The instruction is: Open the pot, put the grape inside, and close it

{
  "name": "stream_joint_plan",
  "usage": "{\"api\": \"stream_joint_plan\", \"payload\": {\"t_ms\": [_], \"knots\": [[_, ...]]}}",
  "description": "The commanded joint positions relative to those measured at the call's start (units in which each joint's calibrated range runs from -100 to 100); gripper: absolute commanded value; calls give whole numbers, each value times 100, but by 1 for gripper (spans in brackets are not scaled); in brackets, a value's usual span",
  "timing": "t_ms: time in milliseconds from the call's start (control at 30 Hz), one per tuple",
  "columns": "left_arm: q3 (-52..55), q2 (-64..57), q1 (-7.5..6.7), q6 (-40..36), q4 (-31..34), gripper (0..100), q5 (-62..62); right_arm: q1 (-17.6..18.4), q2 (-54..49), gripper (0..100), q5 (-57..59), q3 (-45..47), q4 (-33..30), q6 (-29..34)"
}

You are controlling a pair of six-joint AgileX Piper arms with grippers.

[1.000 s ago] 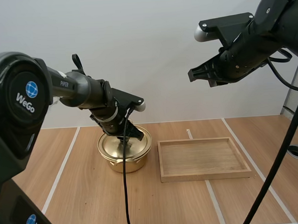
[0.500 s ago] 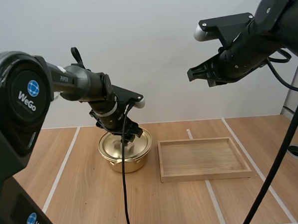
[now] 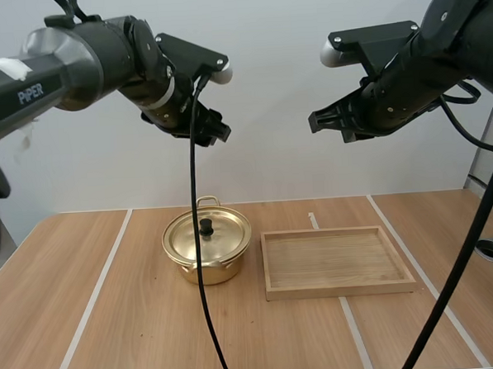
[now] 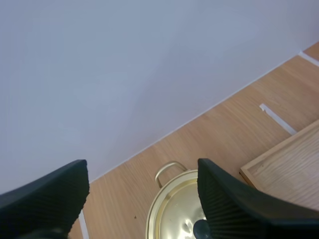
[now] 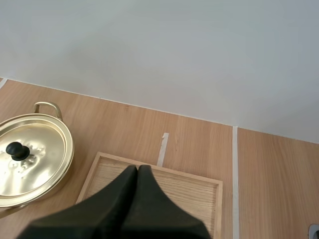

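Change: our left tool [image 3: 216, 130] has risen from just above the lid [image 3: 206, 236] and now hangs high over the pot [image 3: 207, 253], near the back wall. Pot, wooden tray [image 3: 339, 289] and right arm are where they were a second ago.
Left tool: we see its two ribbed fingers [image 4: 55, 196] standing well apart in the left wrist view, with nothing between them. Past the tool [image 4: 142, 167] the pot [image 4: 172, 214] shows below, and a corner of the tray [image 4: 284, 164] beside it.
Pot: golden, upright on the bench [image 3: 138, 322], left of the tray and just beside it, with a narrow gap between the two. One loop handle points toward the back wall.
Lid: seated on the pot, closed, its black knob [image 3: 206, 228] at the centre. From the right wrist we see the same lid [image 5: 30, 159] and knob [image 5: 17, 150].
Tray: shallow, rectangular, lying flat at the middle of the bench; its floor [image 5: 194, 199] is bare wood.
Right tool: our right tool [image 3: 319, 121] is held high above the tray's left part, pointing left. Its fingers lie together as one dark wedge [image 5: 137, 172], gripping nothing.
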Motion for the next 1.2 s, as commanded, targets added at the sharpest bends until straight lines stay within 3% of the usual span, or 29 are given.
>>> {"api": "stream_joint_plan", "payload": {"t_ms": [0, 100, 400, 600, 667, 800, 967, 1167], "knots": [[-74, -294, -8, -61, 47, 70, -9, -23, -83, 0, 31, 6, 82, -15], [-74, -529, -8, -153, 47, 0, -23, -23, -83, 0, 31, 6, 130, -15], [-74, -1197, -8, -327, 52, 0, -112, -23, -83, 0, 31, 6, 210, 58], [-74, -1646, -8, -366, -66, 0, 438, -23, -83, 0, -64, 6, 815, 260], [-60, -1793, -8, -771, 52, 0, 419, -15, -83, 0, -160, 6, 967, 251], [342, -2245, -8, -2420, 1088, 0, -561, -15, -129, 0, -678, 31, 967, 276], [1196, -2813, -8, -3440, 2160, 0, -1208, 49, -535, 0, -1810, 618, 918, 227], [2285, -3283, -8, -4680, 3410, 0, -1357, 448, -1013, 0, -2897, 1789, 799, 135]]}}
